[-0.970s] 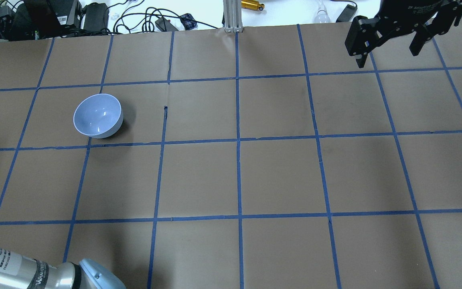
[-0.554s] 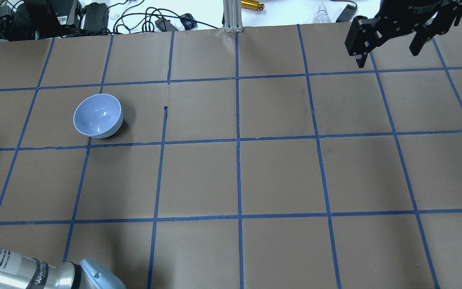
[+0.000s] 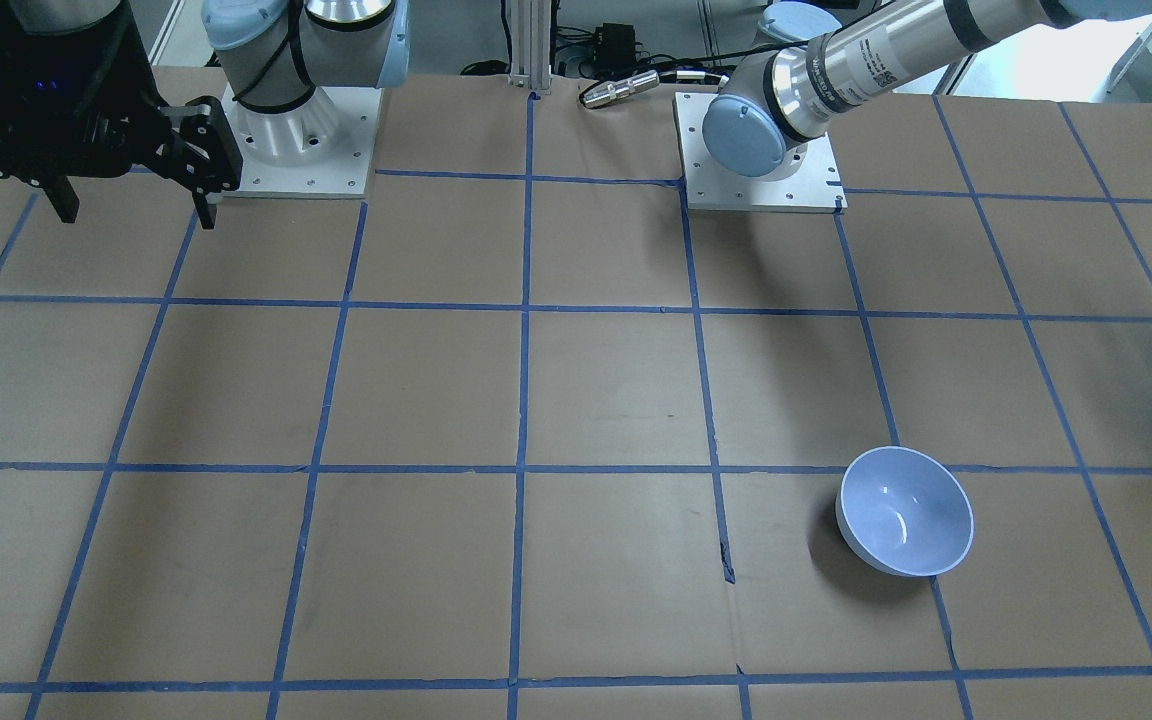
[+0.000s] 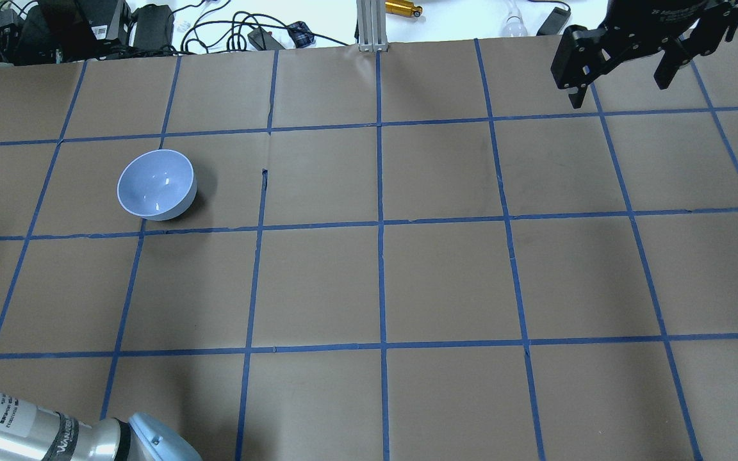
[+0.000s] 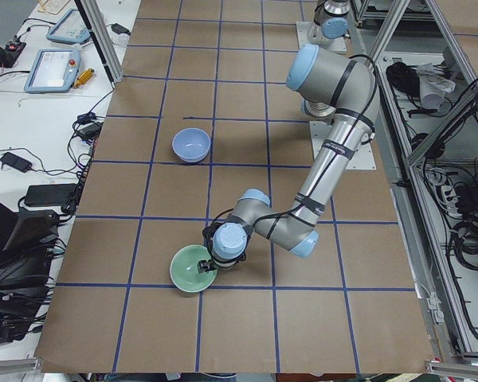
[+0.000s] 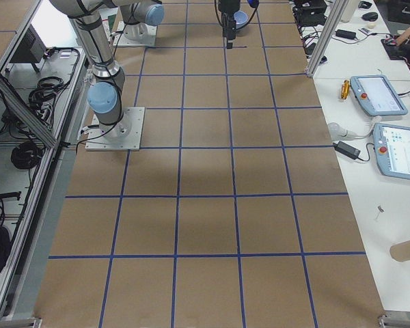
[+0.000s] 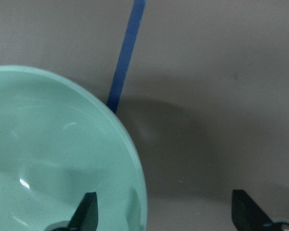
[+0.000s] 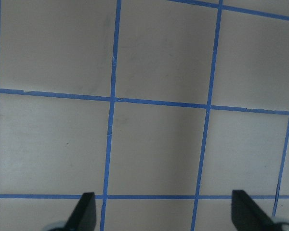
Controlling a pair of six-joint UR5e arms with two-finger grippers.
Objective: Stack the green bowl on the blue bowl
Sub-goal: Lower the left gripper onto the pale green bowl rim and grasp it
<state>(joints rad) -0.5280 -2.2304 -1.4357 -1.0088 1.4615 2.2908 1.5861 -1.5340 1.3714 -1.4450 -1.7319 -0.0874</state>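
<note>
Two claws: left one working, right one parked.
Left gripper (image 7: 164, 211): spread wide, straddling the rim of the round glossy mint-green bowl (image 7: 53, 159); one finger (image 7: 86, 211) inside the wall, the other (image 7: 245, 211) outside over the brown paper table cover (image 7: 207, 72). Not yet closed on it.
Right gripper (image 4: 622, 67): released, holding nothing, high over the far right of the table, well apart from both bowls.
Green bowl location: near the table's left end, upright, beside a blue tape grid line (image 7: 127, 53); barely visible in the overhead view.
Blue bowl: round glossy pale periwinkle bowl (image 4: 156, 184), upright, empty, a couple of grid squares away from the green one.
Handling, my read: light, stiff, slick glaze; thin wall is the only hold. Pinch the rim squarely and deep enough, or it may pivot or slip in the carry.
Placement risk: smooth on smooth; release low and centred.
</note>
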